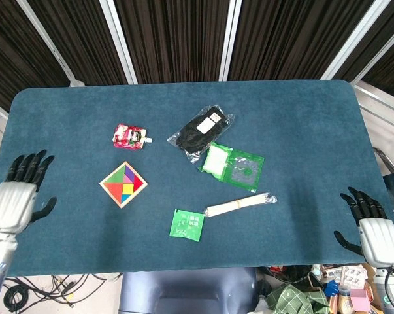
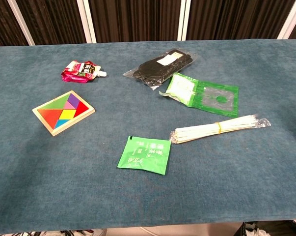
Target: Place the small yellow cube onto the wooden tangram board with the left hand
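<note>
Wooden tangram board (image 1: 123,184) lay flat on the blue table (image 1: 301,118), turned so its corners pointed toward and away from the robot like a diamond; being square, it showed no long axis. The small yellow cube could not be told apart as a separate object: a yellow patch sat within the board's coloured tiles, so the placement was judged likely done. The left hand (image 1: 14,203) hung at the table's left edge, fingers spread and holding nothing, with the board to its right and nearer to it than to the right hand (image 1: 373,229), also empty with fingers apart, at the near right corner.
</note>
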Tool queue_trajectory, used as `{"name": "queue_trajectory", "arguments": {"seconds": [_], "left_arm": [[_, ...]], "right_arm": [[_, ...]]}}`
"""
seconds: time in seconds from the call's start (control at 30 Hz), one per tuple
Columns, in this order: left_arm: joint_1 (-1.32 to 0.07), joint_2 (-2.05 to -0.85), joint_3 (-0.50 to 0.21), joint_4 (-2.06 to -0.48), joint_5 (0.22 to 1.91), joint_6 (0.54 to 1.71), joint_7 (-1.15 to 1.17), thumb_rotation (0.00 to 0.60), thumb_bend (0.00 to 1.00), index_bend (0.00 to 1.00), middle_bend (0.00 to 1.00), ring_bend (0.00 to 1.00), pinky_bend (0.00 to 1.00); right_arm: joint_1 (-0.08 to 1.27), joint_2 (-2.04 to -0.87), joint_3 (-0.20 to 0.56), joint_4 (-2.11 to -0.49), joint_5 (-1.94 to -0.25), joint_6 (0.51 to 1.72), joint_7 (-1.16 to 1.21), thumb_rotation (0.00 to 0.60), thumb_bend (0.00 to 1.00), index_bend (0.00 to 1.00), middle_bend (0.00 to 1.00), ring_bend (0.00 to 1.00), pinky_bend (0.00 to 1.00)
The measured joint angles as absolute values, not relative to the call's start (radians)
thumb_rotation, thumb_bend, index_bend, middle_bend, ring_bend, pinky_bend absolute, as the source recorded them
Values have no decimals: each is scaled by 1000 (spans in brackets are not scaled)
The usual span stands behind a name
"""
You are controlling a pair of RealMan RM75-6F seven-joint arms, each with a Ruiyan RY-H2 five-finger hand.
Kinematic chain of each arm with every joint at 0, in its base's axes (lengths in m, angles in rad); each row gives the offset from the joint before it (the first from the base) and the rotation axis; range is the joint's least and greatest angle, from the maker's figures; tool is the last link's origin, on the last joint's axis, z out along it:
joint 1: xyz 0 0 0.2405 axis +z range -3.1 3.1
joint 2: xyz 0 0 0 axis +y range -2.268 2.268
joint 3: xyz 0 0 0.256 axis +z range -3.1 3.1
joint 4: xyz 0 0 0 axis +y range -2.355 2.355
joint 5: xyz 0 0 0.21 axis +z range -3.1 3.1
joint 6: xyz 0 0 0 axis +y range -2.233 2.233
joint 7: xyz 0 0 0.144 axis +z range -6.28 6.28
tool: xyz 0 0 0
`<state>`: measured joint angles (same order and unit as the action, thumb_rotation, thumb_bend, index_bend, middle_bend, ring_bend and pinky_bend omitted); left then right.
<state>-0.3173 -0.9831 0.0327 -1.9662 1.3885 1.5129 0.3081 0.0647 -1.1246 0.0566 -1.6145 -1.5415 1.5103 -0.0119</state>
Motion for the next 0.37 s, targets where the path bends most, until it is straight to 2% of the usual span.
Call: {"name": "queue_trajectory", "arguments": {"seconds": [0.13,0.37], "left_arm": [[-235,-952,90,-1946,1440,1571,239,600,303,43,0,0,0],[-185,-948,103,-1877,1457,1588,109,600,304,42,0,0,0]], "right_arm": [[65,-1128,55,-1612,-1547,1513,-10,600,168,147,46,75,129],[69,-1135,60,-1613,-1542,1511,-7,600,168,147,46,75,129]]}}
